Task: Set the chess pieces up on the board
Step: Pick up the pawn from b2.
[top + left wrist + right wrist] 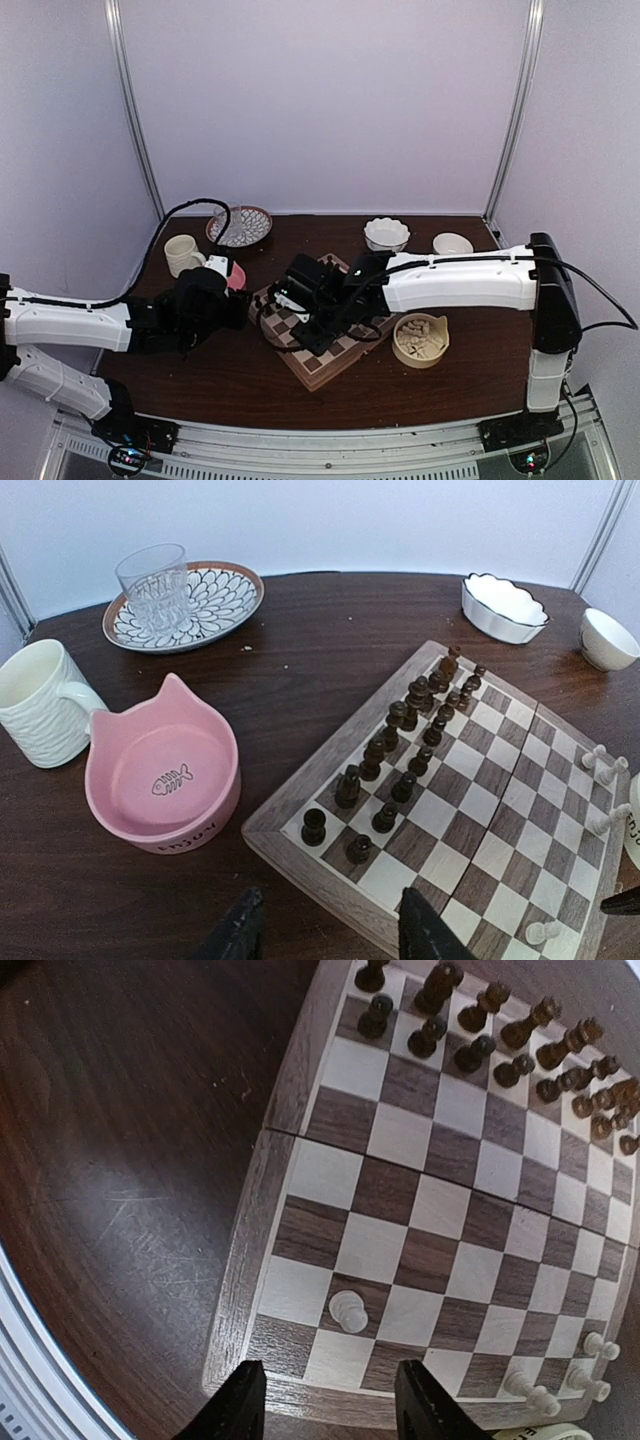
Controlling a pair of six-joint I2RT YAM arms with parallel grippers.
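both tools open over a half-set chessboard

the chessboard [250,1260] lies turned at an angle in the middle of the bench [330,630], nearer its front edge. dark brown pieces [410,720] fill two rows along the board's side that faces the back-left of the bench. one cream pawn [348,1312] stands upright on a dark square close to a board corner, just ahead of the right tool [325,1370], whose fingers are spread with nothing between them. a few cream pieces [560,1380] sit at the next corner along the same rim. the left tool [332,900] hovers at the board's left corner, fingers apart and empty. a tan bowl [397,342] with more cream pieces in it sits beside the board toward the right edge. a pink cat-eared bowl [165,770] is just left of the board, with a white mug [35,715] just beside it. a glass [155,585] stands on a patterned plate [225,600] at the back-left. a scalloped white bowl [503,605] and a small white bowl [608,638] sit near the back edge.
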